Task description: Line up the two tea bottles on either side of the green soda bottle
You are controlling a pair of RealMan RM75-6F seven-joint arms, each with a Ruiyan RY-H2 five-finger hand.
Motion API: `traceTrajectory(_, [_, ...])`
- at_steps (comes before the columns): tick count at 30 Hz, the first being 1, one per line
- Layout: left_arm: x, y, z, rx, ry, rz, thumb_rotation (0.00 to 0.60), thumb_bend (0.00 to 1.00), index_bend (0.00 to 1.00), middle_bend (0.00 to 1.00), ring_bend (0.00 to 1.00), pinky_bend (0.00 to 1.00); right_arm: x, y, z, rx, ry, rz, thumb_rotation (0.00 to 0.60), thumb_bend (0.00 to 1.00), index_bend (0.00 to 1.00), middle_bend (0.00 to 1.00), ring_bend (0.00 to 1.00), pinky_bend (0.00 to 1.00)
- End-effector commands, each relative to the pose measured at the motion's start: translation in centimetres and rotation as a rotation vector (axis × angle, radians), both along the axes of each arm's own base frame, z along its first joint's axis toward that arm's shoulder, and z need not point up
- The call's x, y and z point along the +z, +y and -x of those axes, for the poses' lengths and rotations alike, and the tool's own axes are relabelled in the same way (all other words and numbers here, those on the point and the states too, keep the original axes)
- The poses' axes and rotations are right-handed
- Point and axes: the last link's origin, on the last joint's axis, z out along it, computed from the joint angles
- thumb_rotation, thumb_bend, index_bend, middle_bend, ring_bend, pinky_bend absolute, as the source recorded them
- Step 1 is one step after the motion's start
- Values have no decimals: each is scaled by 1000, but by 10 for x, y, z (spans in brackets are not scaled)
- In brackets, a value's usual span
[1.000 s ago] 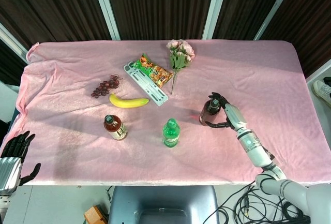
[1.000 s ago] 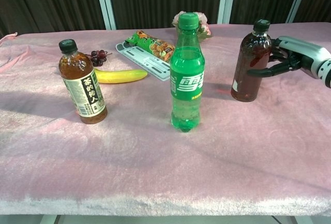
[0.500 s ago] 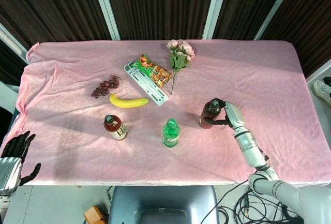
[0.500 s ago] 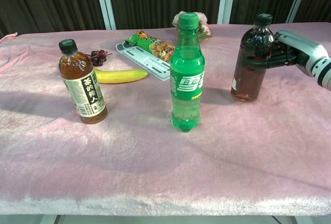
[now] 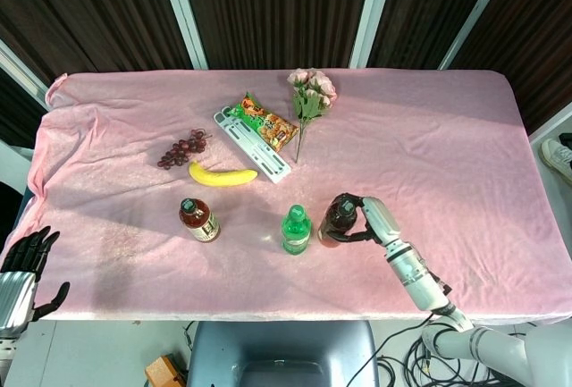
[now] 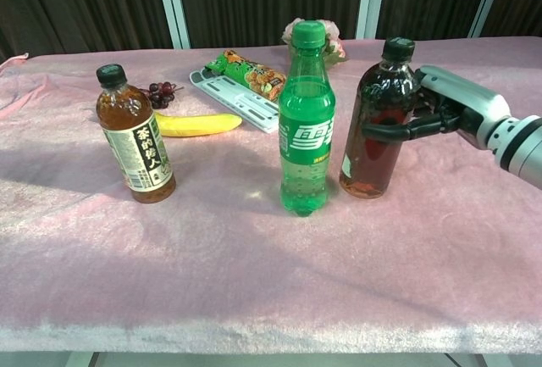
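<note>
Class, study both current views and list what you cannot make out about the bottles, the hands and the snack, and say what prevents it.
- Dark tea bottle: label faces away in chest view; head view too small.
- Whether it rests on the pink cloth or is lifted: unclear in either view.
- Right hand: its far-side fingers are hidden behind the bottle.
- Left hand: cut by the head view's edge; absent from chest view.
- Snack packet: print too small.
</note>
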Motion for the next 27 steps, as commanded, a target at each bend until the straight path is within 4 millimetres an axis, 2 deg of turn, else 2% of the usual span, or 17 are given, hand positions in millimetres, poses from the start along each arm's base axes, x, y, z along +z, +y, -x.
traceTrajectory(1, [0,-1,0,0,-1,-1,600,358,0,0,0,74,-6,2,-3,12,4,-7,600,297,941,649,622,609])
traceTrajectory(15, [0,-1,0,-3,1,4,600,358,0,0,0,75,-15,6,2,14,28,-7,600,295,939,649,623,609])
traceTrajectory(19, [0,-1,0,-2,2,5,600,358,0,0,0,75,-15,6,3,27,39,1,600,291,887,648,621,609])
traceTrajectory(22, [0,-1,0,-2,2,5,600,358,0,0,0,75,-16,8,5,42,43,2,600,290,754,612,583,600])
traceTrajectory(23, [0,-1,0,-2,2,5,600,358,0,0,0,75,-16,8,5,46,46,-1,600,290,686,571,549,579])
traceTrajectory(25, [0,-1,0,-2,2,6,600,359,0,0,0,75,-16,9,7,54,59,-16,600,290,528,471,459,494])
traceTrajectory(27, [0,-1,0,-2,2,6,600,359,0,0,0,74,-16,10,9,56,66,-28,600,290,329,366,362,399])
